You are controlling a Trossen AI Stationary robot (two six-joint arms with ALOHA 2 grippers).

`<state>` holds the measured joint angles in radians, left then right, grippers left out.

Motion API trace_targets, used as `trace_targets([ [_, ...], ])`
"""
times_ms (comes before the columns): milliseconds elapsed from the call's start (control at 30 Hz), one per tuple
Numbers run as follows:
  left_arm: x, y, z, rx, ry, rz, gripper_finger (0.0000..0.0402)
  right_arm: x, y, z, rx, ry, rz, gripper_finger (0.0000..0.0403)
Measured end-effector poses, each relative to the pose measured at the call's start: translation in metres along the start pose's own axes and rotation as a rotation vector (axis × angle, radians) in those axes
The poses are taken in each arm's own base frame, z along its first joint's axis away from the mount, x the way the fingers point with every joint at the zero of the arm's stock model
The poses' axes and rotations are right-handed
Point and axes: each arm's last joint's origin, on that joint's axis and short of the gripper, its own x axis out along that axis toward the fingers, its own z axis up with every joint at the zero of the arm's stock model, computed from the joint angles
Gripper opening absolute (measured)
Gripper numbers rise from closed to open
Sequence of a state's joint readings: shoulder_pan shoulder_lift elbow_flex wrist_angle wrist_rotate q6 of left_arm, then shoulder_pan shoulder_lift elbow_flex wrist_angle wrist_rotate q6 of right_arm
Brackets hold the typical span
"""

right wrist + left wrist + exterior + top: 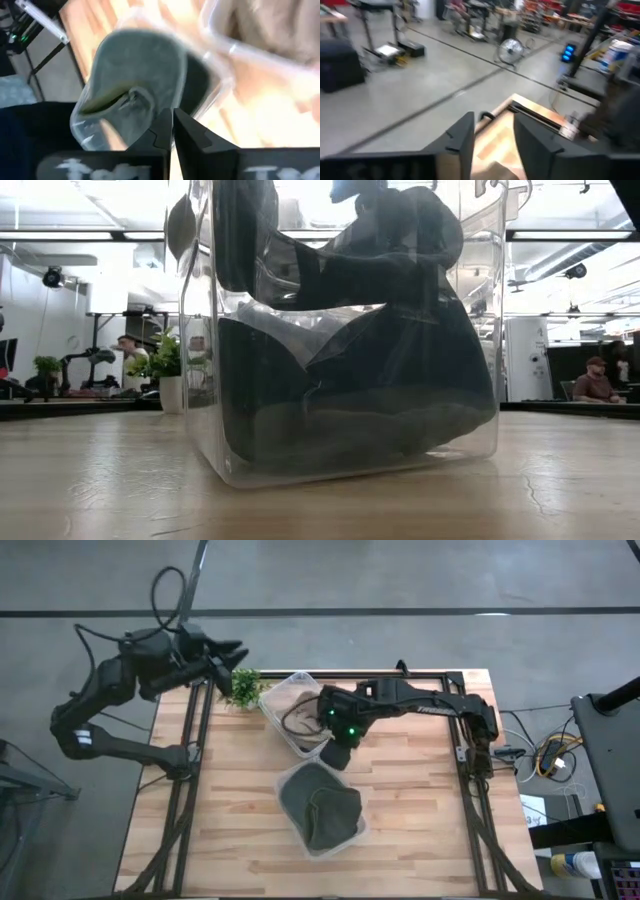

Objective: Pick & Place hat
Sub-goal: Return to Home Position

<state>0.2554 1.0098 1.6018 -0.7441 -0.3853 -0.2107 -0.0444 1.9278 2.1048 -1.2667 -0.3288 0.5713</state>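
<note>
A dark green hat (322, 808) lies crumpled inside a clear plastic bin (290, 780) near the table's middle. In the low view the hat (400, 390) fills the bin (205, 380), and it also shows in the right wrist view (135, 75). My right gripper (338, 752) hovers just beyond the bin's far rim, between the two bins. Its fingers (172, 131) are shut with nothing between them. My left gripper (235, 655) is raised over the table's far left corner, open (492, 140), and faces out into the room.
A second clear bin (293, 705) with tan contents stands at the far side, under the right arm. A small potted plant (243, 688) stands at the far left edge. Bare wood lies left, right and near of the bins.
</note>
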Motion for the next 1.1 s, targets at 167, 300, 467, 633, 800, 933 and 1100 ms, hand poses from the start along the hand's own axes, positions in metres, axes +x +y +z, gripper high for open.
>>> trace_targets([
  [167,0.009,-0.003,-0.012,-0.02,0.056,-0.048,0.0037,-0.007,-0.006,0.013,-0.101,-0.106,0.016,0.0008],
  [300,0.013,-0.005,-0.021,-0.012,0.096,-0.112,0.0007,-0.018,-0.001,0.024,-0.21,-0.264,0.048,0.0008],
  [467,0.017,-0.009,-0.031,-0.026,0.128,-0.231,0.0001,-0.025,0.003,0.032,-0.339,-0.387,0.034,0.0008],
  [633,0.005,-0.003,-0.035,-0.035,0.096,-0.243,0.0,-0.034,0.008,0.034,-0.456,-0.471,0.026,0.0008],
  [800,-0.027,0.007,-0.024,-0.056,-0.025,-0.324,0.0,-0.063,0.016,0.029,-0.529,-0.596,0.058,0.0008],
  [933,-0.045,0.013,-0.021,-0.065,-0.066,-0.35,0.0,-0.091,0.017,0.017,-0.564,-0.668,0.071,0.0008],
  [1100,-0.055,0.018,-0.029,-0.058,-0.07,-0.369,0.0,-0.114,0.011,0.001,-0.567,-0.739,0.082,0.0008],
])
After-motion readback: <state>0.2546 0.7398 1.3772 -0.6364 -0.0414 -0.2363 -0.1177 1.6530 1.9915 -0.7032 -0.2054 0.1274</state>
